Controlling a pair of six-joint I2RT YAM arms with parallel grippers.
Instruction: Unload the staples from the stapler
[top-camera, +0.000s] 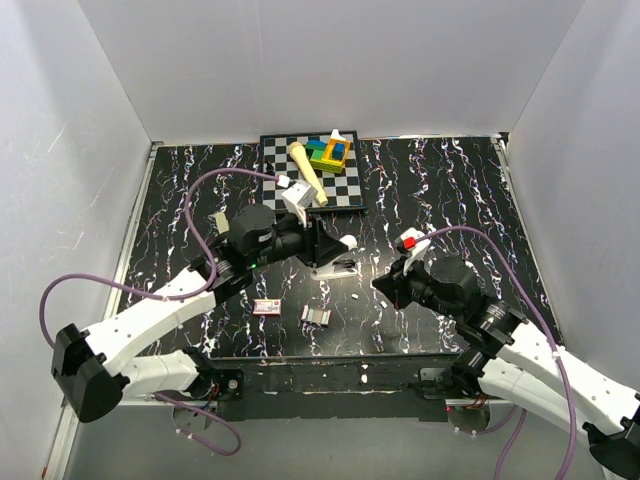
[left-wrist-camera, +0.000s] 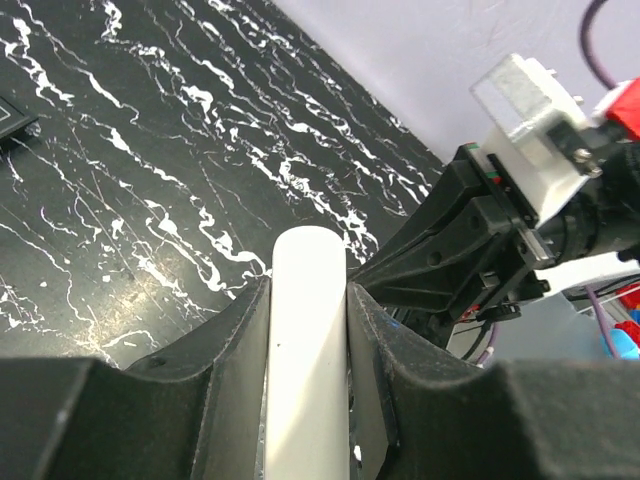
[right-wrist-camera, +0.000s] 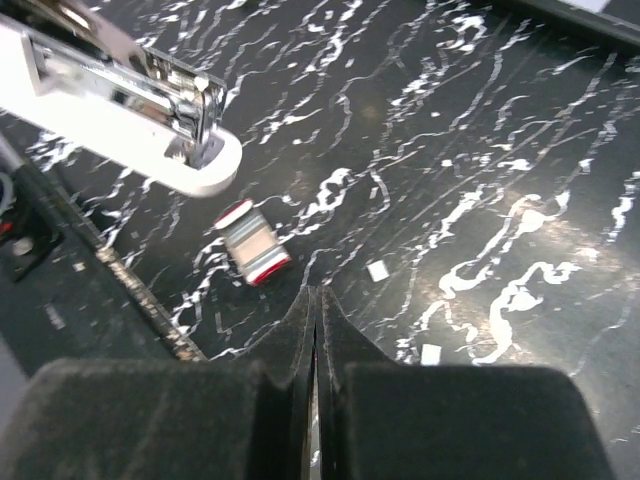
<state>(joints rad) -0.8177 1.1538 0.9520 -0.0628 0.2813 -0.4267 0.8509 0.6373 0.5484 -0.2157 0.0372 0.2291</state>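
Note:
My left gripper (top-camera: 322, 243) is shut on the white stapler (top-camera: 346, 243) and holds it above the middle of the table. In the left wrist view the stapler's white body (left-wrist-camera: 308, 330) sits tight between both fingers. The right wrist view shows the stapler's rounded white end (right-wrist-camera: 200, 165) with its chrome magazine (right-wrist-camera: 140, 85) lying open on top; I cannot tell whether staples are inside. Silvery staples (right-wrist-camera: 250, 243) lie in a small red-edged tray (top-camera: 316, 315) on the table. My right gripper (top-camera: 380, 284) is shut and empty, well above the table just right of the stapler (right-wrist-camera: 316, 300).
A small red-and-white box (top-camera: 266, 307) lies left of the tray. A chessboard (top-camera: 285, 152) at the back carries a wooden piece (top-camera: 306, 170) and coloured blocks (top-camera: 331, 152). Small white scraps (right-wrist-camera: 378, 270) dot the black marbled table. Grey walls stand on three sides.

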